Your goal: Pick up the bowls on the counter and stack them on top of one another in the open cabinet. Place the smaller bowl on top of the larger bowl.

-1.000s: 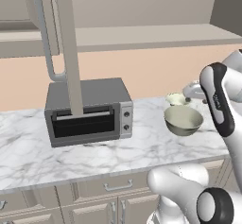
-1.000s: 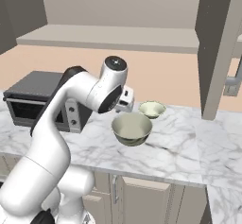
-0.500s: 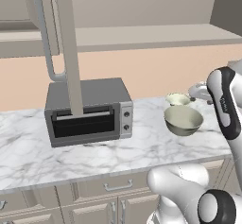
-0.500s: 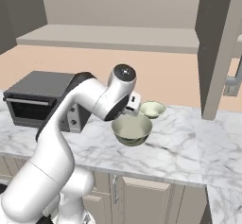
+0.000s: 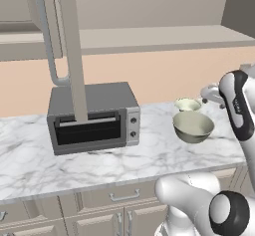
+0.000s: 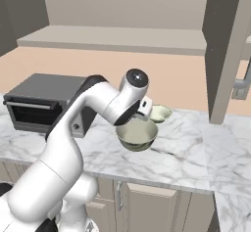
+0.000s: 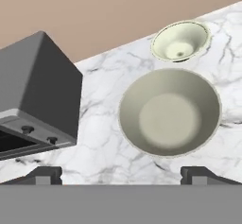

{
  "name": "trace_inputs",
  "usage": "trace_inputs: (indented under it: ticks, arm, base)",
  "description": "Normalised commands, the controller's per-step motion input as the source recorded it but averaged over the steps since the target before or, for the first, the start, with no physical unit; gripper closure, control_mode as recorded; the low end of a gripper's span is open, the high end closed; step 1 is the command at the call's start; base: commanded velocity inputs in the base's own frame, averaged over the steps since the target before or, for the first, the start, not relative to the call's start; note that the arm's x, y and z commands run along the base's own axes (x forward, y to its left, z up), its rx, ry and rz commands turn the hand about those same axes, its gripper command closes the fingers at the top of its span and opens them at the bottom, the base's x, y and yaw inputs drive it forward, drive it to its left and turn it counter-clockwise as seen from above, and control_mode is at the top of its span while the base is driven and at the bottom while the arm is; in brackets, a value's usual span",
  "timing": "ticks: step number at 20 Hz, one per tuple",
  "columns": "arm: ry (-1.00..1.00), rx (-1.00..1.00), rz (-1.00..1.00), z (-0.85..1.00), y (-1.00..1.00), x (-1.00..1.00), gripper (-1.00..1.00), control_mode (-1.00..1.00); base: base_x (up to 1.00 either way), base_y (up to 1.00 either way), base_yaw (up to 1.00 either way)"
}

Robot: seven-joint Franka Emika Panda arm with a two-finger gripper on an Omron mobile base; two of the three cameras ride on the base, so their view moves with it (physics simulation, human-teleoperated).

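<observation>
Two bowls stand on the white marble counter (image 7: 104,90). The larger bowl (image 7: 169,112) (image 5: 193,127) (image 6: 137,134) is pale olive and upright. Just behind it, apart from it, is the smaller cream bowl (image 7: 180,40) (image 5: 187,104) (image 6: 160,112). My gripper (image 7: 122,175) hovers above the larger bowl's near left side, open, with nothing between its fingertips (image 7: 45,175). In the right base view the white hand (image 6: 143,107) hangs over the larger bowl's back rim. The open cabinet's flat shelf (image 5: 149,38) (image 6: 117,37) runs above the counter, bare.
A grey toaster oven (image 5: 92,115) (image 6: 44,101) (image 7: 38,95) sits on the counter left of the bowls. The cabinet's tall open door (image 5: 69,46) with its loop handle hangs in front of the oven. A second door (image 6: 225,50) stands right of the bowls.
The arm has swung right, away from the toaster oven, and the hand now hangs over the larger bowl. The jaws stayed open and the bowls have not moved.
</observation>
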Motion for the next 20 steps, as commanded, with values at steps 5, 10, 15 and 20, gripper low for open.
trace_inputs:
  ticks: [5,10,15,20]
  arm:
    - [0.03,0.07,-0.05,0.00,-0.13,0.22,-1.00,-1.00]
    - [0.05,0.08,-0.03,-0.01,-0.21,0.13,-1.00,-1.00]
    - [0.05,0.07,-0.03,-0.01,-0.28,0.14,-1.00,-1.00]
    - [0.02,0.05,-0.01,-0.04,-0.21,0.19,-1.00,-1.00]
  base:
    - [0.00,0.00,0.00]
    - [0.00,0.00,0.00]
    - [0.00,0.00,0.00]
    - [0.00,0.00,0.00]
